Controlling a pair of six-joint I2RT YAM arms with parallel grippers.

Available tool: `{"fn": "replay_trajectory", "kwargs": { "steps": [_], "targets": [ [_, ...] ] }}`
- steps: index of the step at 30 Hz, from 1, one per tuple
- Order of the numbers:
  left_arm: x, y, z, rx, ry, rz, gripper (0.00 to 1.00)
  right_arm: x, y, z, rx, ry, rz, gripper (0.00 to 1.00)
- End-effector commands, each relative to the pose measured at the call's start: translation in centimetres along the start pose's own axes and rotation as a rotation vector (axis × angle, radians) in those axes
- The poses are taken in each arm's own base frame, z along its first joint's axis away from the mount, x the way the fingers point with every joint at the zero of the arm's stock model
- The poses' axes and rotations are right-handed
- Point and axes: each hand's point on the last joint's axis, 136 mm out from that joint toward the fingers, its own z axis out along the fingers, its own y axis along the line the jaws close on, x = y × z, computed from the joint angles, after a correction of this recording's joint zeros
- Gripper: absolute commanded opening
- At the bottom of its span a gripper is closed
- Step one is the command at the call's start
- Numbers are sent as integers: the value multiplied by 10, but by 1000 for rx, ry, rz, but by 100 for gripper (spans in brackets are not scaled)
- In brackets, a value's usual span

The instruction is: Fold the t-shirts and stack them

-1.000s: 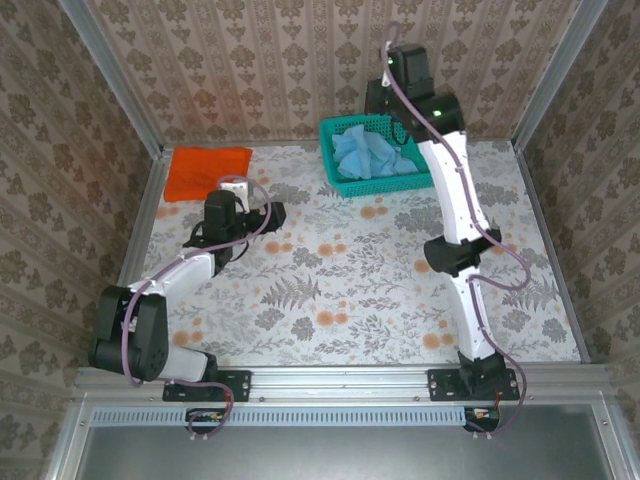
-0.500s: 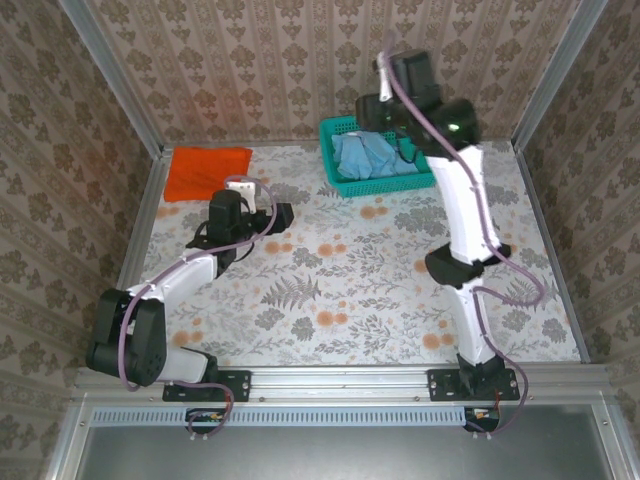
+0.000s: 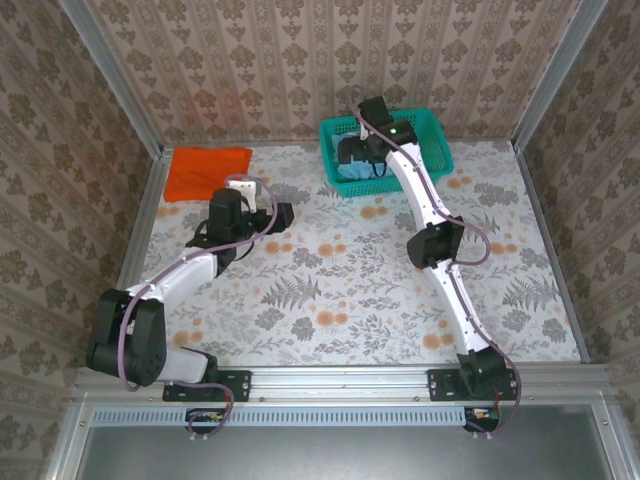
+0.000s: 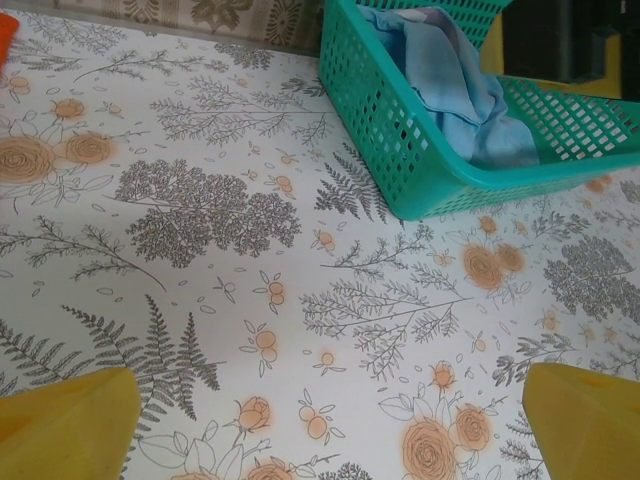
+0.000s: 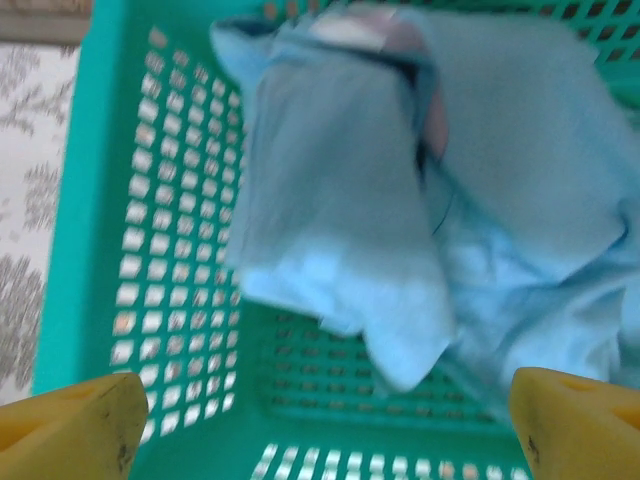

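The light blue t-shirt lies crumpled in the teal mesh basket; it is also in the left wrist view and fills much of the blurred right wrist view. My right gripper hangs just above it inside the basket, open, with nothing between its yellow fingertips. The orange t-shirt lies folded flat at the table's far left corner. My left gripper hovers open over the bare floral cloth, holding nothing.
The basket stands at the back centre-right against the patterned wall. The floral tablecloth spreads between the two arms. Metal frame rails edge the table on both sides.
My right arm has swung down from above the basket into it, and its jaws have gone from shut to open. The left arm has barely shifted.
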Motion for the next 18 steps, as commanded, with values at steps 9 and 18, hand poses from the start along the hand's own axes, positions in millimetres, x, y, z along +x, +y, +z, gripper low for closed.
{"fn": "replay_trajectory", "kwargs": {
  "steps": [9,18],
  "targets": [
    [1,-3,12,9,32,27,99,-16,0,76,-142,-122,116,93],
    [5,-1,15,2,47,30,100,-6,12,105,-258,-116,197,51]
  ]
}}
